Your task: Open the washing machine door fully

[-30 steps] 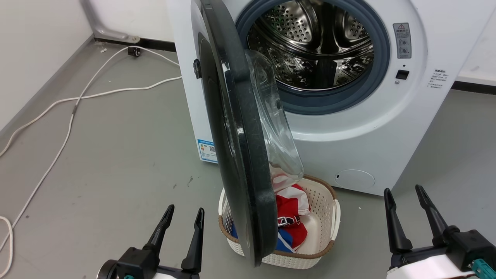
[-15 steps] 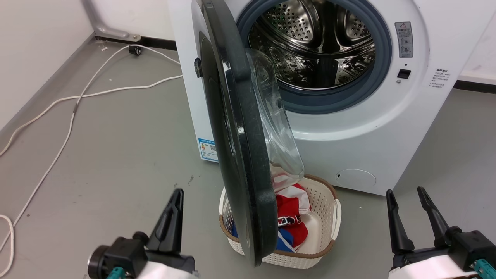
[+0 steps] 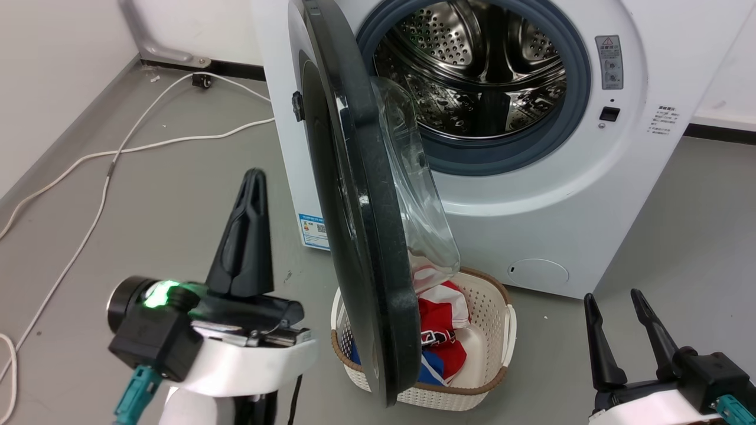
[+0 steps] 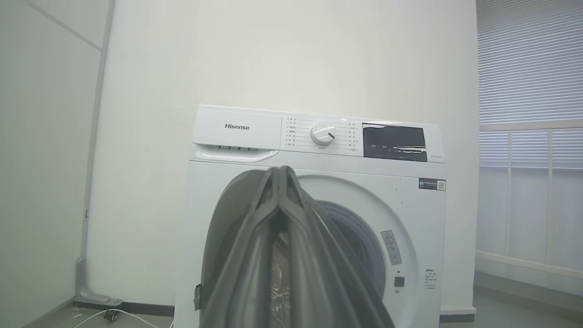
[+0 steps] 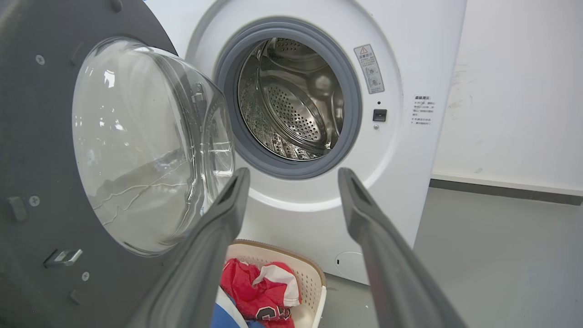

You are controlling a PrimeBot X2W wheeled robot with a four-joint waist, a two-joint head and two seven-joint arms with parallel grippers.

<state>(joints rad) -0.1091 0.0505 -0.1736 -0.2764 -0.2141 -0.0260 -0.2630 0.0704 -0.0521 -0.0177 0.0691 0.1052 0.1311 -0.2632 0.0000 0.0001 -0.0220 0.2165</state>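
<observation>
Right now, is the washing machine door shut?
No, the washing machine door stands swung out from the washing machine, leaving the steel drum exposed.

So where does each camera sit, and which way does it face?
Head view: on the head, looking down at the big white front-loading washing machine, round glossy black door half-open; left claw and right claw show.
Left wrist view: on the left arm, facing the control panel past shut fingers.
Right wrist view: on the right arm, facing the steel drum between open fingers.
Head and right wrist views share the cream perforated basket.
</observation>
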